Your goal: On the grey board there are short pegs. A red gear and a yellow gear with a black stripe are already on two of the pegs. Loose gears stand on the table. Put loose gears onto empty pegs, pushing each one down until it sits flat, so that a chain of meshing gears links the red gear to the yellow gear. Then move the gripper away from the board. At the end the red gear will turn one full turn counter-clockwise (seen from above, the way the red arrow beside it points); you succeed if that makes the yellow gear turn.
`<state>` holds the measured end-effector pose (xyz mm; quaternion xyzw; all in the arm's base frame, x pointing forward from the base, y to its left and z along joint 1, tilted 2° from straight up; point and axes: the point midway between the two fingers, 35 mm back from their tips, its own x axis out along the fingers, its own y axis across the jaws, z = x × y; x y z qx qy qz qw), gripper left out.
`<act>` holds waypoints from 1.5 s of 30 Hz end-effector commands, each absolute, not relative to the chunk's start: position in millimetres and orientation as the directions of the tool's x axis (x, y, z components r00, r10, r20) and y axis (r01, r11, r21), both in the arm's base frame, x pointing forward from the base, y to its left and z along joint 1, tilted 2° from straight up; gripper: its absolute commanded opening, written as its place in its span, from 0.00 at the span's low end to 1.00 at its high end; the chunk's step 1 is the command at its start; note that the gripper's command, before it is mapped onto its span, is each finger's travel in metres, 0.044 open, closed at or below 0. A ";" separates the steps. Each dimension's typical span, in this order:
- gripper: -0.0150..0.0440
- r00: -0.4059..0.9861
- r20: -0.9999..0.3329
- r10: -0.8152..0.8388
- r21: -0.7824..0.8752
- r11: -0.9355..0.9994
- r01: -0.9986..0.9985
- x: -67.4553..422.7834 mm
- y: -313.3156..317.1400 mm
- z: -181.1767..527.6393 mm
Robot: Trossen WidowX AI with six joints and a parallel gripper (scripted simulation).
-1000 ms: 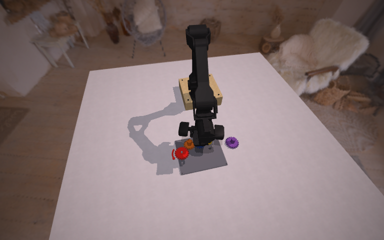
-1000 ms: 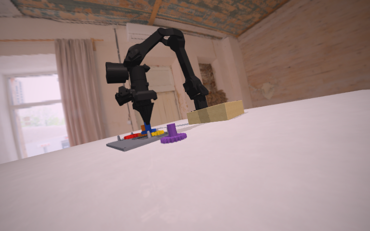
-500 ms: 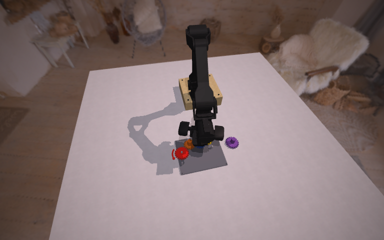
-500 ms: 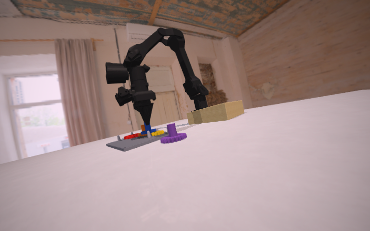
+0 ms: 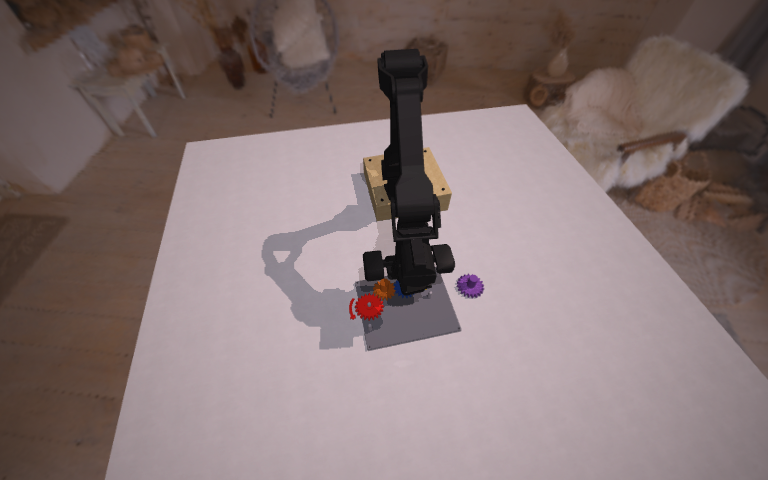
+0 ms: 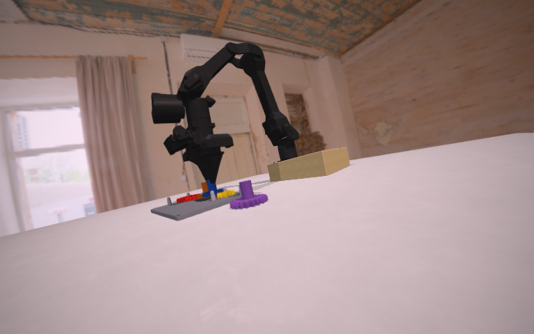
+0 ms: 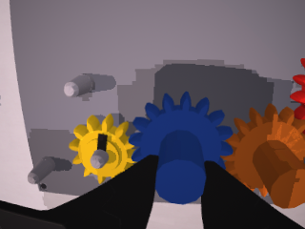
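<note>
My gripper [image 6: 211,180] [image 7: 179,168] is shut on the hub of the blue gear [image 5: 399,290] [image 6: 211,188] [image 7: 183,121], low over the grey board [image 5: 421,329] [image 6: 179,211] [image 7: 119,29]. The blue gear is between the yellow gear [image 6: 226,193] [image 7: 91,153] with its black stripe and the orange gear [image 5: 384,289] [image 7: 264,135]. Its teeth reach both gears' teeth in the wrist view. Whether it sits flat is hidden. The red gear [image 5: 369,308] [image 6: 185,198] [image 7: 299,95] is beside the orange one. The purple gear [image 5: 470,286] [image 6: 248,201] stands on the table, off the board.
Bare pegs show near the yellow gear, one peg [image 7: 78,87] farther in on the board and another peg [image 7: 40,172] near its corner. Another bare peg [image 5: 369,326] [image 6: 169,201] is near the red gear. The wooden base block [image 5: 440,183] [image 6: 303,167] stands behind the board.
</note>
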<state>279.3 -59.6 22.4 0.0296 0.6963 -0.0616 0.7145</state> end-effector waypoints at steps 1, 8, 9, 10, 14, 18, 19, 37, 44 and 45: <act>0.25 0.023 -0.999 -0.048 -0.045 0.993 0.109 279.9 -60.1 21.1; 0.25 0.023 -0.999 -0.048 -0.043 0.980 0.194 280.4 -59.4 19.2; 0.25 0.023 -0.999 -0.048 -0.042 0.976 0.212 280.3 -59.3 19.0; 0.25 0.023 -0.999 -0.048 -0.041 0.971 0.234 280.2 -59.1 18.8; 0.25 0.023 -0.999 -0.048 -0.038 0.944 0.329 279.5 -59.1 17.8; 0.25 0.023 -0.999 -0.048 -0.034 0.912 0.408 279.1 -59.7 17.7; 0.25 0.023 -0.999 -0.048 -0.034 0.905 0.423 279.1 -59.8 17.7; 0.49 0.023 -0.999 -0.048 -0.037 0.936 0.350 279.8 -59.4 21.7; 0.49 0.023 -0.999 -0.048 -0.039 0.953 0.301 279.2 -57.5 61.5; 0.49 0.023 -0.999 -0.048 -0.039 0.954 0.297 278.8 -57.3 65.5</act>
